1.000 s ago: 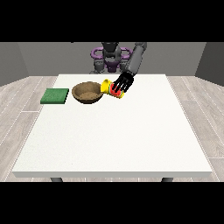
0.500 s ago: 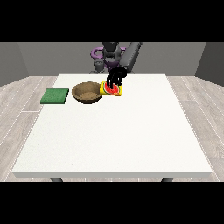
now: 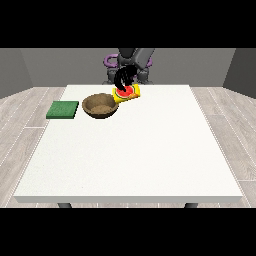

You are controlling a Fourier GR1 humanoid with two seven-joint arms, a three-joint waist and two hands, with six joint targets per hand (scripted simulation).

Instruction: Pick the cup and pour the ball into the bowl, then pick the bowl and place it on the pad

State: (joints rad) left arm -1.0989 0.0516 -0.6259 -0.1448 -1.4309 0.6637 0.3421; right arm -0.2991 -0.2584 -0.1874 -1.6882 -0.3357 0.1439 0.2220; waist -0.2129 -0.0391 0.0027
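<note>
A yellow cup (image 3: 128, 94) with red showing on its side hangs tilted just above the table, beside the right rim of the brown bowl (image 3: 101, 106). The black hand (image 3: 123, 79) that reaches in from the view's right side of the robot sits on top of the cup, its fingers curled down round it. The bowl stands on the table at the back, left of centre. I cannot make out the ball as a separate thing. A flat green pad (image 3: 63, 109) lies left of the bowl. The other hand does not show.
The robot's body (image 3: 132, 61) stands behind the table's far edge. The white table (image 3: 135, 160) stretches wide towards the camera, with its left edge close to the pad.
The hand with the cup has shifted towards the view's left, closer to the bowl, and the cup has tipped further. Bowl and pad have stayed put.
</note>
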